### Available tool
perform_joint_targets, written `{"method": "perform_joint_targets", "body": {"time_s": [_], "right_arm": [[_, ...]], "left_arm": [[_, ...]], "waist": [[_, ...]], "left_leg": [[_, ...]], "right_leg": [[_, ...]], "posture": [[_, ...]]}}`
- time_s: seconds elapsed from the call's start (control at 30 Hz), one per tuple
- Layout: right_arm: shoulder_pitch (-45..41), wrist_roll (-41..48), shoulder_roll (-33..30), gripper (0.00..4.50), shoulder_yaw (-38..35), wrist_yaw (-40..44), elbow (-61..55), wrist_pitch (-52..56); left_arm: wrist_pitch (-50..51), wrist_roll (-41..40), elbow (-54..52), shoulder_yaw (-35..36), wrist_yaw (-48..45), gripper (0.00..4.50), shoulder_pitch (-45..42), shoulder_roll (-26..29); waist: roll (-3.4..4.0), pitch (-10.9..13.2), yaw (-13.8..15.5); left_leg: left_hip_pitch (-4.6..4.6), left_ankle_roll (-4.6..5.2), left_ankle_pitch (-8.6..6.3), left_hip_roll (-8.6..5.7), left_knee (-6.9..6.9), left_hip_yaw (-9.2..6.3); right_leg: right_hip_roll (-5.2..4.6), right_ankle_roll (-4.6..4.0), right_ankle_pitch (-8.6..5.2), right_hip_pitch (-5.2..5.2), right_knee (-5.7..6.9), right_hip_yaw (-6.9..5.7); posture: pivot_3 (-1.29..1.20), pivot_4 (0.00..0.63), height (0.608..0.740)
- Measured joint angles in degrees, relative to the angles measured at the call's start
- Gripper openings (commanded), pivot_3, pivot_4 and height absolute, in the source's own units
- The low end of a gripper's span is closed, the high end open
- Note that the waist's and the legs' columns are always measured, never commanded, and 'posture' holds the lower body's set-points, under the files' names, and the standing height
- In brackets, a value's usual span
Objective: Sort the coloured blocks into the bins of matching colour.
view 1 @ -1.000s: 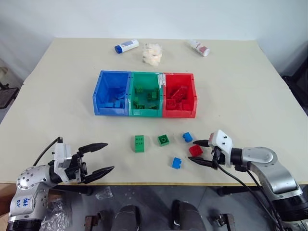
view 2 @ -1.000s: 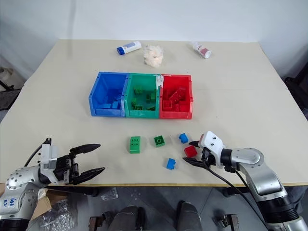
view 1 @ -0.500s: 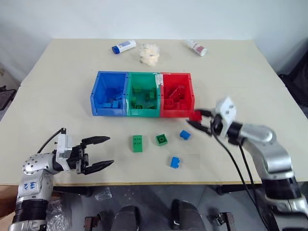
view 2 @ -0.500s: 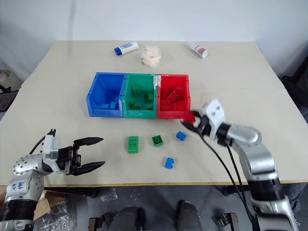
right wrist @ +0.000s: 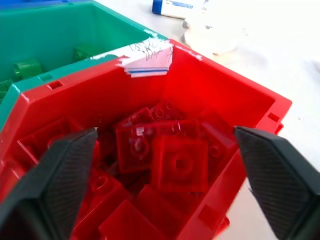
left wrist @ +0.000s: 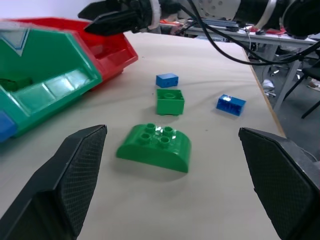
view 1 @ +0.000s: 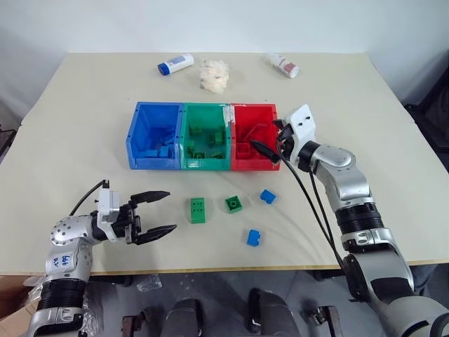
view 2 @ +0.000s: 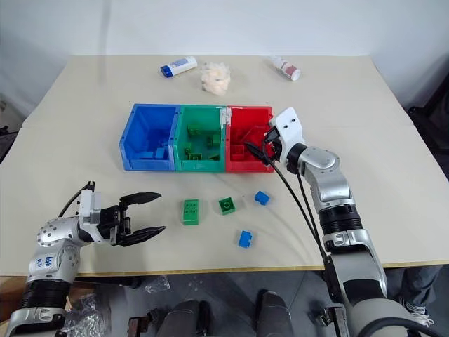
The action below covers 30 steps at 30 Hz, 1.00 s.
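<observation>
Three joined bins stand mid-table: blue [view 1: 151,161], green [view 1: 205,163] and red [view 1: 249,166], each with blocks of its own colour inside. My right gripper [view 1: 265,139] hovers open at the red bin's right side, nothing between its fingers, over several red blocks [right wrist: 180,162]. On the table in front of the bins lie a long green block [view 1: 198,210], a small green block [view 1: 233,203] and two blue blocks [view 1: 268,196] [view 1: 254,237]. My left gripper [view 1: 170,210] stands open and empty near the front left, pointing at the long green block [left wrist: 155,146].
At the table's far side lie a white bottle with a blue cap [view 1: 175,64], a white tissue wad [view 1: 214,74] and a white bottle with a red label [view 1: 284,65]. The table's front edge runs just in front of the near blue block.
My right gripper carried a red block from the table's front up to the red bin and opened; the block has left its fingers. My left gripper edged toward the green block.
</observation>
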Motion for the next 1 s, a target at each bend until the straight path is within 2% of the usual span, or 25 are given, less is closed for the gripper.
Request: {"method": "perform_joint_targets", "body": {"time_s": [0.13, 0.27, 0.37, 0.57, 0.67, 0.77, 0.9, 1.0], "right_arm": [[12.93, 5.21, -7.08, 4.44, -1.25, 8.03, -17.46, 3.02], [24.05, 9.37, -13.58, 4.44, -3.65, 13.11, -29.10, 6.64], [37.30, 13.18, -20.22, 4.44, -10.39, 16.14, -39.13, 10.13], [52.82, 15.23, -25.63, 4.44, -20.17, 18.94, -45.83, 12.58], [54.67, 15.38, -26.09, 4.44, -21.43, 18.95, -46.88, 13.17], [52.25, 15.78, -26.06, 4.44, -20.16, 18.18, -47.65, 14.25], [46.61, 15.99, -24.65, 4.44, -13.64, 16.46, -49.91, 16.89], [43.83, 15.92, -23.71, 4.44, -7.77, 15.38, -51.28, 19.21]], "left_arm": [[-0.31, 0.29, 2.10, -0.54, -1.29, 4.50, -2.62, 0.10], [-0.76, 0.69, 4.97, -0.78, -2.63, 4.50, -4.14, 0.13], [-1.48, 1.45, 7.66, -1.77, -4.24, 4.50, -6.98, -0.25], [-2.41, 2.11, 12.33, -2.36, -6.94, 4.50, -9.64, -0.30], [-2.57, 2.44, 13.77, -2.37, -6.97, 4.50, -10.38, -0.16], [-3.06, 2.60, 15.04, -2.33, -6.97, 4.50, -10.69, -0.13], [-3.08, 2.64, 14.41, -2.43, -6.96, 4.50, -10.17, -0.16], [-2.48, 2.33, 8.28, -2.23, -6.76, 4.50, -5.57, -0.20]], "waist": [[0.00, 0.00, 1.19], [-0.02, -0.01, 1.33], [-0.02, -0.01, 2.00], [-0.05, -0.02, 1.59], [-0.05, -0.02, 1.44], [-0.05, -0.02, 1.56], [-0.05, -0.02, 1.67], [-0.05, -0.02, 1.66]], "left_leg": [[-0.09, 0.02, -0.01, -0.01, 0.01, -0.07], [-0.04, 0.03, -0.04, 0.02, 0.10, 0.01], [0.00, -0.01, 0.00, 0.05, 0.10, -0.10], [0.03, 0.01, -0.01, 0.13, 0.37, 0.01], [0.02, 0.01, -0.01, 0.15, 0.41, 0.02], [0.01, 0.02, -0.02, 0.15, 0.46, -0.01], [-0.03, 0.01, -0.02, 0.16, 0.50, -0.07], [-0.08, 0.07, -0.12, 0.16, 0.60, -0.05]], "right_leg": [[0.01, 0.00, 0.00, 0.01, -0.09, -0.05], [0.04, 0.00, 0.03, 0.02, -0.09, 0.00], [0.09, -0.07, 0.06, 0.09, -0.05, -0.05], [0.11, -0.16, 0.15, 0.13, -0.02, 0.02], [0.12, -0.18, 0.16, 0.11, 0.02, 0.04], [0.12, -0.19, 0.16, 0.10, 0.07, 0.03], [0.12, -0.19, 0.16, 0.08, 0.10, 0.01], [0.12, -0.18, 0.17, 0.07, 0.08, 0.03]], "posture": [[0.00, 0.150, 0.740], [0.00, 0.150, 0.740], [0.00, 0.150, 0.740], [0.00, 0.150, 0.740], [0.00, 0.150, 0.740], [0.00, 0.150, 0.740], [0.00, 0.150, 0.740], [0.00, 0.150, 0.740]]}}
